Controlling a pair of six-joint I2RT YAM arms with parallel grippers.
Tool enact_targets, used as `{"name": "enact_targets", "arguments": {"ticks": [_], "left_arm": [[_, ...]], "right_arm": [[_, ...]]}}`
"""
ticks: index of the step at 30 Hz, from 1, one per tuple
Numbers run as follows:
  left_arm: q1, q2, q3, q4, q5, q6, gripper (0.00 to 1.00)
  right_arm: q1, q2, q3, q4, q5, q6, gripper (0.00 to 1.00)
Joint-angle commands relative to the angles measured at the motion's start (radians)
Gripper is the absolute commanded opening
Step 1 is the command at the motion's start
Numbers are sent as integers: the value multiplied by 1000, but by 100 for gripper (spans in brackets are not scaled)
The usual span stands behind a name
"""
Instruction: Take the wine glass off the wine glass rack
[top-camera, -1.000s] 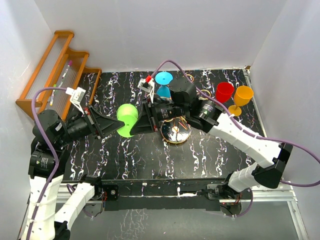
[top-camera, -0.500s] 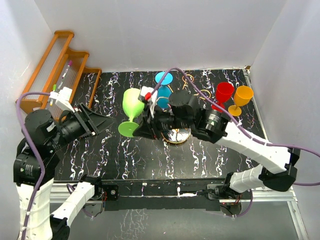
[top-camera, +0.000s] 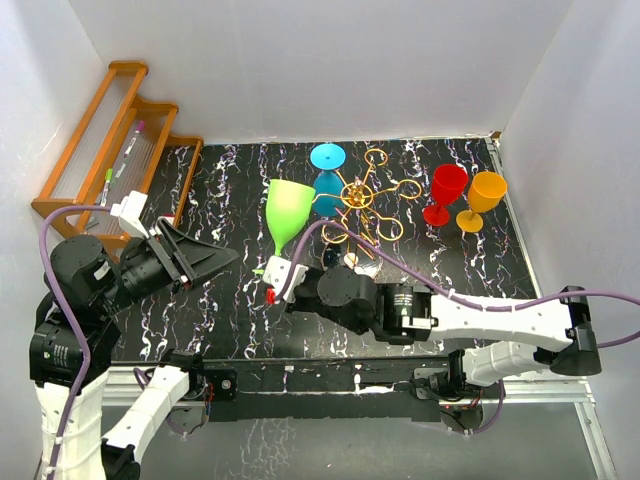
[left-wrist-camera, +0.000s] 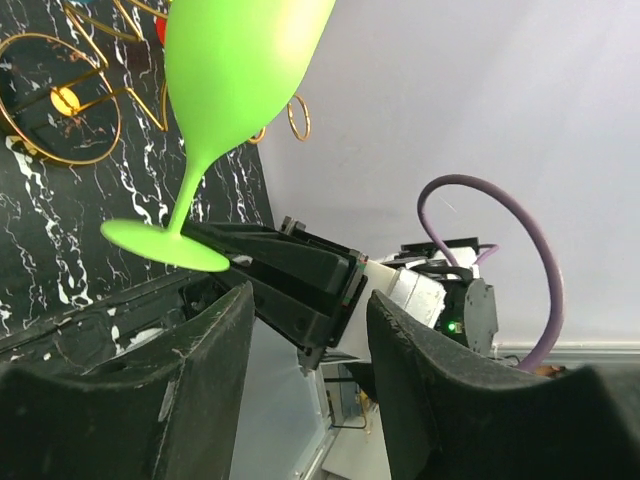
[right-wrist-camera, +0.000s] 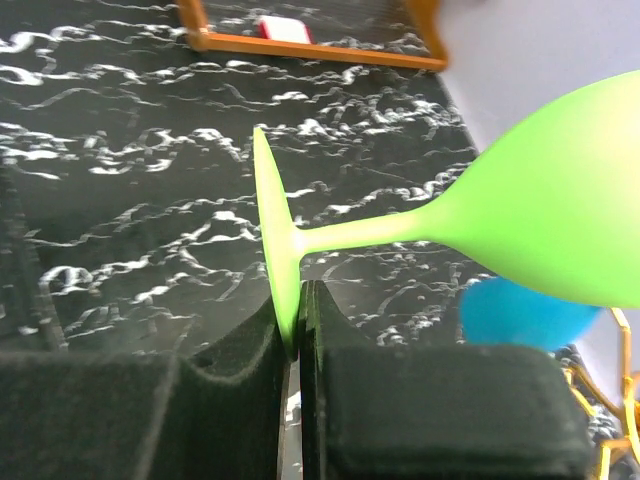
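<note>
The green wine glass (top-camera: 286, 212) stands upright above the table, left of the gold wine glass rack (top-camera: 362, 200). My right gripper (top-camera: 271, 276) is shut on the rim of its foot (right-wrist-camera: 276, 262), pinched between both pads. In the right wrist view the gripper (right-wrist-camera: 298, 325) holds the foot edge-on, with the bowl (right-wrist-camera: 560, 220) off to the right. My left gripper (top-camera: 222, 258) is open a little left of the glass and touches nothing. Past that gripper (left-wrist-camera: 305, 345) in the left wrist view, the glass (left-wrist-camera: 235, 80) hangs free.
A blue glass (top-camera: 327, 170) hangs upside down on the rack's left side. Red (top-camera: 446, 192) and orange (top-camera: 482, 198) glasses stand at the table's right. An orange-brown wooden stepped shelf (top-camera: 120, 140) leans at the far left. White walls close three sides.
My left gripper opened, let go of the green glass and drew back left. My right arm swung down toward the near edge, carrying the glass away from the rack and turning it upright.
</note>
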Motion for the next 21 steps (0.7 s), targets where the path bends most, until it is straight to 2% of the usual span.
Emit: {"name": "enact_targets", "arguments": {"ticks": [1, 6, 15, 21], "left_arm": [[-1, -24, -4, -7, 65, -38, 48], [-2, -43, -57, -7, 82, -45, 48], [-1, -97, -262, 215, 166, -181, 49], [-2, -82, -248, 260, 170, -216, 52]], "right_arm": [[35, -62, -63, 324, 247, -197, 8], [79, -109, -141, 464, 262, -270, 8], [187, -84, -165, 591, 328, -416, 8], [223, -61, -197, 662, 380, -483, 8]]}}
